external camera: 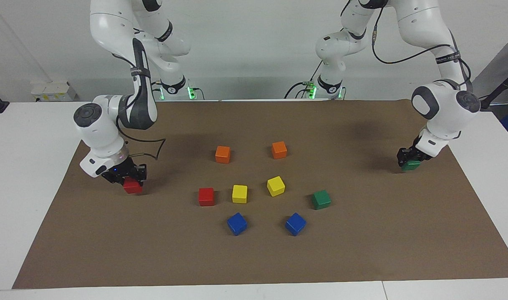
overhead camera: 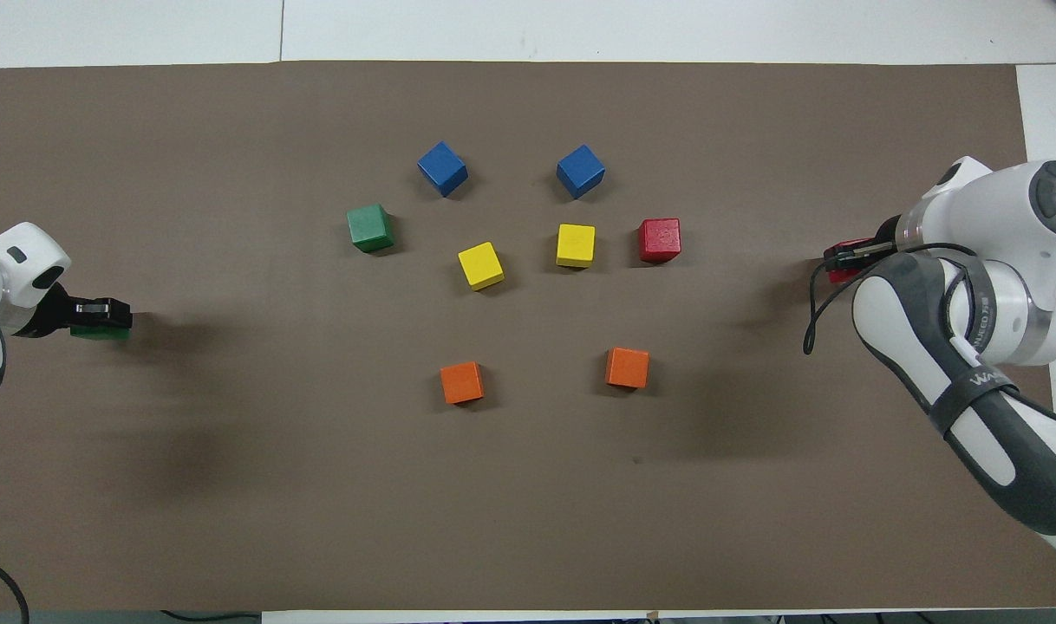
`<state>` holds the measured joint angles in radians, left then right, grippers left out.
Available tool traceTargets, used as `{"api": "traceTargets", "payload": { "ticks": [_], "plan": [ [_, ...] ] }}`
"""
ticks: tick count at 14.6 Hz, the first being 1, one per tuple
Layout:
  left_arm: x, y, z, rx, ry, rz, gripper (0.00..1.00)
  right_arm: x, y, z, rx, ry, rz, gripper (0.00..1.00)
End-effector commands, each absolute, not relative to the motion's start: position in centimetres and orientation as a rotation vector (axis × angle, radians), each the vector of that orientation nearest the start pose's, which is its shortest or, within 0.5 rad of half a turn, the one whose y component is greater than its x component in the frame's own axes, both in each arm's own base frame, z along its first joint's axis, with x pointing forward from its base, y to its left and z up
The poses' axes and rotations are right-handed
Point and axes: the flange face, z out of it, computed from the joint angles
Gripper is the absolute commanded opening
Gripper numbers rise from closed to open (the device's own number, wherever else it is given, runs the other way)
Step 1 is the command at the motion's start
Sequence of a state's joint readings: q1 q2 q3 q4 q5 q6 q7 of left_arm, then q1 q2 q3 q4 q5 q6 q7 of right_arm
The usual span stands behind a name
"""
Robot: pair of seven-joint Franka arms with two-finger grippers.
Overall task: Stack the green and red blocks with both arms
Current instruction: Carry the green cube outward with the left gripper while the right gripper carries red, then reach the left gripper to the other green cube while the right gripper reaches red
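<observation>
My right gripper (external camera: pixel 131 180) is shut on a red block (external camera: pixel 133 187) low over the brown mat, toward the right arm's end of the table. In the overhead view this gripper (overhead camera: pixel 844 260) partly hides its red block (overhead camera: pixel 840 276). My left gripper (external camera: pixel 409 161) is shut on a green block (external camera: pixel 411 166) low over the mat at the left arm's end, and from overhead the gripper (overhead camera: pixel 103 317) shows just above its green block (overhead camera: pixel 101 331). I cannot tell whether either held block touches the mat. A second red block (external camera: pixel 206 196) and a second green block (external camera: pixel 321 199) rest on the mat among the middle cubes.
Two yellow cubes (external camera: pixel 239 193) (external camera: pixel 275 186) lie between the free red and green blocks. Two blue cubes (external camera: pixel 237 223) (external camera: pixel 295 223) lie farther from the robots, two orange cubes (external camera: pixel 222 154) (external camera: pixel 279 149) nearer. The brown mat (external camera: pixel 254 258) covers a white table.
</observation>
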<state>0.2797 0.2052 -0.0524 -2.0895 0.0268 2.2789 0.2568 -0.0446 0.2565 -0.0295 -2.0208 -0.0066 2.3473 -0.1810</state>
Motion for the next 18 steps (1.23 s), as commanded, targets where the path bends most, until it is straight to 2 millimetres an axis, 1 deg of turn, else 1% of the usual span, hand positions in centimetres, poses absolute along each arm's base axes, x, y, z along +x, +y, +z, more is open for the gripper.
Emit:
{"api": "traceTargets", "payload": {
  "ticks": [1,4,5,8,9,10,12,13,14,16,17,18],
  "plan": [
    [55.9,13.5,31.2,-3.129,0.091,0.001,0.00,59.1,-4.4,32.6,-3.150,-0.220,-0.130,0.00],
    [55.9,14.0,29.9,-3.133,0.085,0.007,0.00,58.9,-4.2,32.4,-3.150,-0.222,-0.126,0.00],
    [55.9,14.5,29.7,-3.134,0.071,0.004,0.00,58.7,-4.3,32.3,-3.150,-0.220,-0.123,0.00],
    [55.8,14.5,29.6,-3.134,0.084,-0.006,0.00,58.6,-4.2,32.2,-3.150,-0.223,-0.133,0.00],
    [56.0,14.5,29.6,-3.129,0.139,-0.022,0.15,58.6,-4.2,31.8,-3.150,-0.223,-0.133,0.00],
    [56.0,14.5,29.7,-3.126,0.203,-0.015,0.99,58.6,-4.2,31.6,-3.150,-0.223,-0.128,0.00],
    [56.0,14.5,29.9,-3.126,0.240,0.000,1.00,58.7,-4.1,31.5,-3.151,-0.223,-0.152,0.00],
    [56.2,14.3,30.4,-3.129,0.244,0.020,1.00,58.7,-4.0,31.5,-3.151,-0.223,-0.152,0.00],
    [56.8,14.1,31.7,-3.130,0.252,0.032,1.00,58.7,-4.0,31.5,-3.151,-0.223,-0.152,0.00],
    [58.9,13.6,35.8,-3.136,0.272,0.076,1.00,58.5,-4.0,31.2,-3.151,-0.223,-0.147,0.00],
    [60.7,11.5,38.5,-3.144,0.303,0.069,1.00,58.4,-4.0,30.9,-3.151,-0.223,-0.155,0.00],
    [62.0,9.1,40.9,-3.178,0.285,0.046,1.00,58.2,-4.1,30.6,-3.151,-0.223,-0.162,0.00]
  ]
}}
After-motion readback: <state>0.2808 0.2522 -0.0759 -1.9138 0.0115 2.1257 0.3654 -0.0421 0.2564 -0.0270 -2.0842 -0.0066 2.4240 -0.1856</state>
